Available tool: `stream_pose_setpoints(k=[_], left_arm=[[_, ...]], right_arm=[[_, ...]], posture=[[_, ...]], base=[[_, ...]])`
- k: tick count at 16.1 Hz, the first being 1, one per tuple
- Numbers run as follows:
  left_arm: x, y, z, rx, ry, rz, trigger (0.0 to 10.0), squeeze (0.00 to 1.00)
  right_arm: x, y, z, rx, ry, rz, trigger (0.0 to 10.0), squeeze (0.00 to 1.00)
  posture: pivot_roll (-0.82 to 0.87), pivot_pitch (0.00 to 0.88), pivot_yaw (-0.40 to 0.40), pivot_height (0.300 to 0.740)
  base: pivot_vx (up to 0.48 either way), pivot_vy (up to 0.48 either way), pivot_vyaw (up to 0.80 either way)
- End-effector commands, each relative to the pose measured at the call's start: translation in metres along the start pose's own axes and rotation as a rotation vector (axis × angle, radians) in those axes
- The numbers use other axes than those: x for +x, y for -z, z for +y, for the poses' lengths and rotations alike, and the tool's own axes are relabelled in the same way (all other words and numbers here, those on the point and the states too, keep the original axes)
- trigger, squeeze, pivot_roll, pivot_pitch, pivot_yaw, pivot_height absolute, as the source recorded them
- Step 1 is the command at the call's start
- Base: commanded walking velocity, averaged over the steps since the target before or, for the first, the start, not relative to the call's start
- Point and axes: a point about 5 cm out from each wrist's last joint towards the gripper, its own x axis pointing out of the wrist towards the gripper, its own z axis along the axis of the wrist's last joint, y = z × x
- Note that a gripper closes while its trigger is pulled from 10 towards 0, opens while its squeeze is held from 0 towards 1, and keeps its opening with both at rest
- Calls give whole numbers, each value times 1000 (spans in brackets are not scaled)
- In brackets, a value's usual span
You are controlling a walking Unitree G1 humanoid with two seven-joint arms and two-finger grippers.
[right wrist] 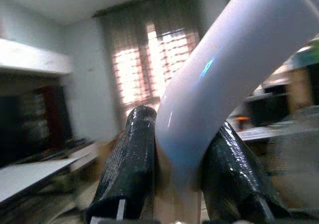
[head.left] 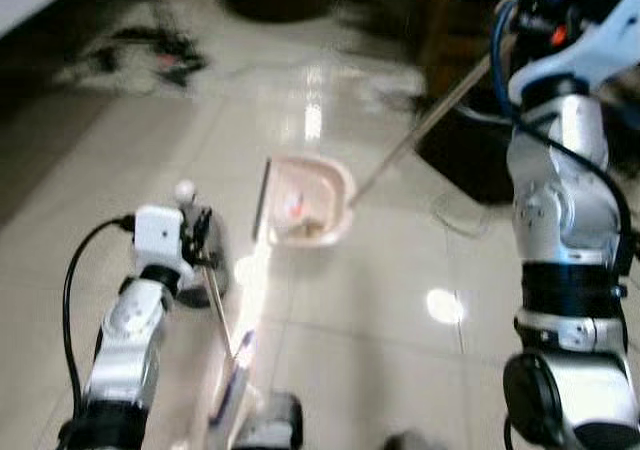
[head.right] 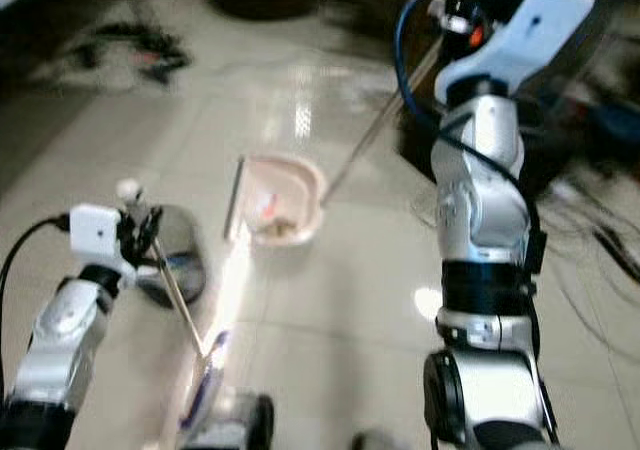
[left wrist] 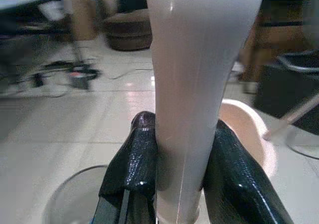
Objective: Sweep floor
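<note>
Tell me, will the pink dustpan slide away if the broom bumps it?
Probably a little. The pink dustpan looks like thin plastic, so likely light, and the floor tiles are glossy, so likely slippery. But the right end effector grips its long handle, which should steady it.

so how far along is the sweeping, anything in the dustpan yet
Partly done. The pink dustpan above the tiled floor already holds a small pile of bits. In hand: the left gripper is shut on the broom handle, and the right gripper is shut on the dustpan's long handle. The blur hides whether more dirt is left; the dustpan is not yet emptied.
</note>
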Motion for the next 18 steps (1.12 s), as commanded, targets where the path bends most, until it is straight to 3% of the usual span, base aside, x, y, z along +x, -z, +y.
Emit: stream_pose_setpoints(k=[1,8,11,18], left_arm=[[0,-6,-5,16,14,-18,10000,0],[2,-15,-13,34,38,-43,10000,0],[4,-20,-13,24,20,-60,10000,0],[5,-19,-16,20,13,-47,10000,0]], right_arm=[[1,-15,-4,4,12,-59,10000,0],[1,-17,-11,27,55,-47,10000,0],[-1,-13,-14,37,66,-30,10000,0],[-8,-2,-13,29,70,6,10000,0]], posture=[[48,43,27,740],[60,33,38,740],[70,40,28,740],[69,36,30,740]], base=[[0,0,800],[0,0,799],[0,0,0],[321,0,0]])
